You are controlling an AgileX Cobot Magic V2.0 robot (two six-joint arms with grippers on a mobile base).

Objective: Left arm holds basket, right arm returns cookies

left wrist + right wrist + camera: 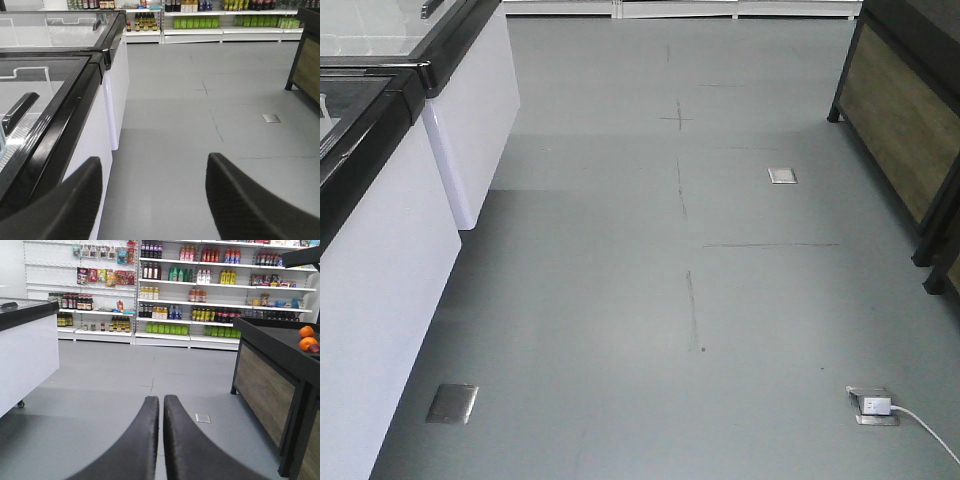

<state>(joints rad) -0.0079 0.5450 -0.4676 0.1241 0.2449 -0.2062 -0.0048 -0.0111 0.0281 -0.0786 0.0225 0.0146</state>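
In the left wrist view the left gripper (154, 165) fills the bottom of the frame, its two dark fingers (75, 200) spread wide apart with only bare grey floor (200, 100) showing between them, so it is open and holds nothing. To its left, along the left side of the frame, stands a white freezer chest (112, 110) with a black-rimmed glass lid. In the right wrist view the right gripper (161, 399) rises from the bottom centre, its two fingers pressed together with just a thin seam between them, closed on nothing. Beyond it, across the top of the frame, stand store shelves (165, 290) stocked with bottles, and at the right is a dark counter (265, 385) with oranges (306, 337) on top. The front view shows the floor, the freezer at the left edge, a metal floor plate (452, 403) at lower left and a white plug (876, 404) with its cable at lower right. None of the three views shows where the basket or the cookies are, so their place relative to either gripper cannot be told.
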